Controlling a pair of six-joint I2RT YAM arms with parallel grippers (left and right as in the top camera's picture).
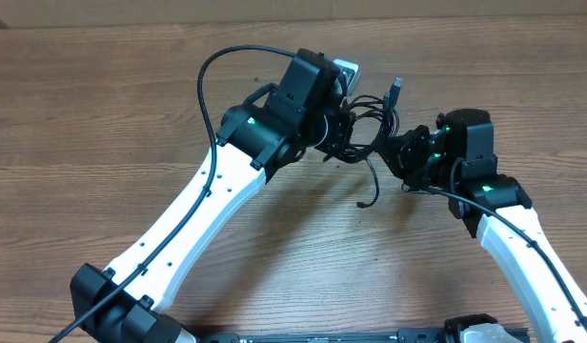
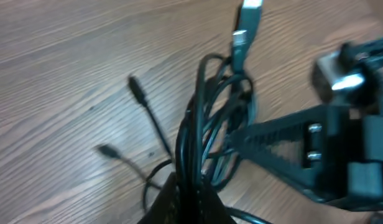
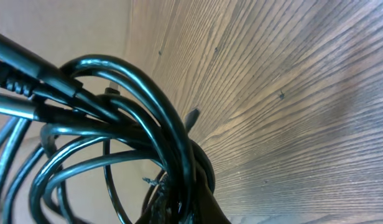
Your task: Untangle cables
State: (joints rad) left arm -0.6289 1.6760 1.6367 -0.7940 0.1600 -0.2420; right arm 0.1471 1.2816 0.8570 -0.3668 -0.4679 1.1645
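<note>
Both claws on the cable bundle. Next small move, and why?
Probably ease the right claw a little away from the left claw. Both look shut on the same cables, whose loops sit wound tight between them, while one loose plug end trails free; a gentle pull may open the loops.

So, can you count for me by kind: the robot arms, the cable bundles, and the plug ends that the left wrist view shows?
Robot arms: 2, left arm and right arm
Cable bundles: 1, the cable bundle
Plug ends: 4, flat silver plug, metal-tipped plug beside it, upper small plug, lower small plug
Total: 7
</note>
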